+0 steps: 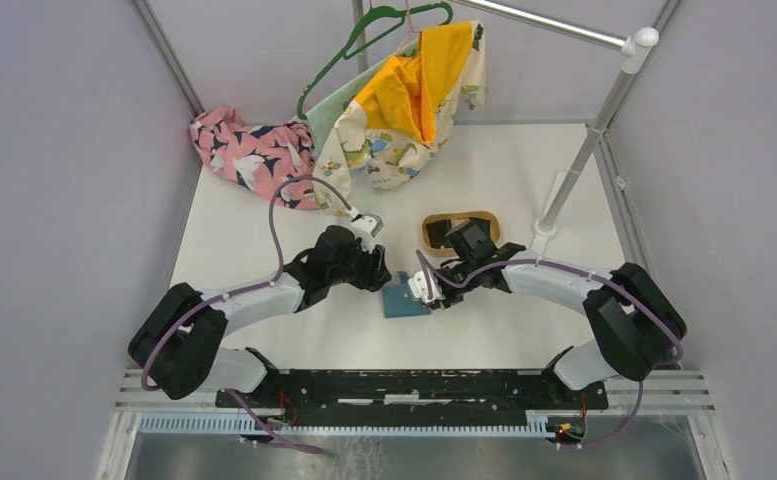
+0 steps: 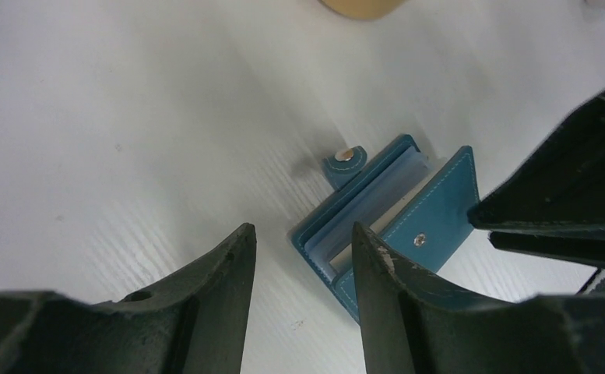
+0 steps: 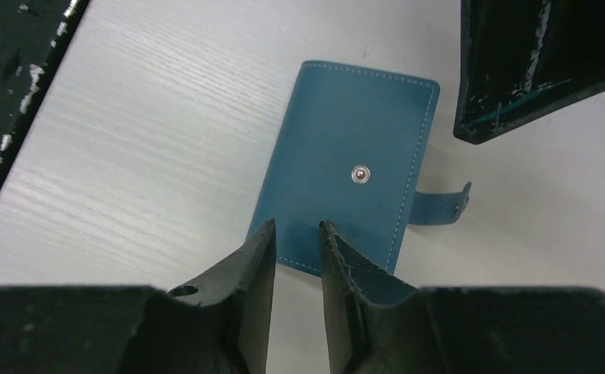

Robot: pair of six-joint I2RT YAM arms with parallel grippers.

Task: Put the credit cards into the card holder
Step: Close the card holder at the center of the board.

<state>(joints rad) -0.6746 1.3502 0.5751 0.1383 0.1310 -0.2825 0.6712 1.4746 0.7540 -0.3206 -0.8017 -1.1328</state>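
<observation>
Surface: white table (image 1: 524, 180).
Card holder (image 3: 346, 164): teal, unsnapped, mid-table between both grippers.
Handling: judged light, soft, floppy; pinch its free long edge.
Left gripper (image 2: 303, 234): half-spread, empty.
Right gripper (image 3: 297, 226): narrow gap, apparently empty.

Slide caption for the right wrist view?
Right claw at the near edge of the teal card holder, snap tab unfastened, on the white table.

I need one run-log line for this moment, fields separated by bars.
card holder: on table, ajar, tab undone | left pincer: open, empty | right pincer: at its edge, grip unclear
</observation>
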